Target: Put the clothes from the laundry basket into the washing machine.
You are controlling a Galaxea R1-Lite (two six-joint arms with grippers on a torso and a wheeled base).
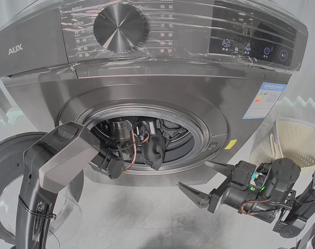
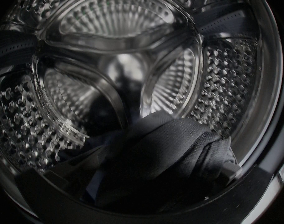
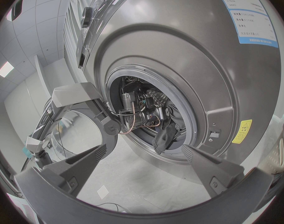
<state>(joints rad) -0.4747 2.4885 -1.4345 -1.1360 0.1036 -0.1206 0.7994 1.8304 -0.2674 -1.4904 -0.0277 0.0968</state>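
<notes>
Inside the drum mouth of the silver-grey front-loading washing machine (image 1: 199,97) (image 3: 195,63), a dark grey, nearly black crumpled fabric garment (image 1: 154,153) (image 2: 167,153) (image 3: 167,134) lies bunched at the front. One fold hangs out over the lower door rim. In the left wrist view it sits on the drum floor close to the camera, and the shiny dimpled steel drum (image 2: 117,31) curves behind it. The left gripper (image 1: 149,132) (image 3: 154,112) is pushed in through the opening, right against the garment. It is spread, not clamped on the cloth.

The right gripper (image 1: 193,174) (image 3: 142,148) hangs outside, below and to the right of the opening. Its two dark jaws are spread wide with nothing between them, and it is clear of the machine front.

The round glass-windowed door (image 1: 9,177) (image 3: 70,131) is swung fully open on the machine's left. The cream perforated plastic laundry basket (image 1: 295,146) stands just right of the machine, behind the right arm, with bare walls visible. There is a big round metal dial (image 1: 118,26) on the plastic-wrapped top panel, a blue-edged label (image 1: 268,99), a small yellow sticker (image 1: 230,144), and a pale grey floor (image 1: 140,211).
</notes>
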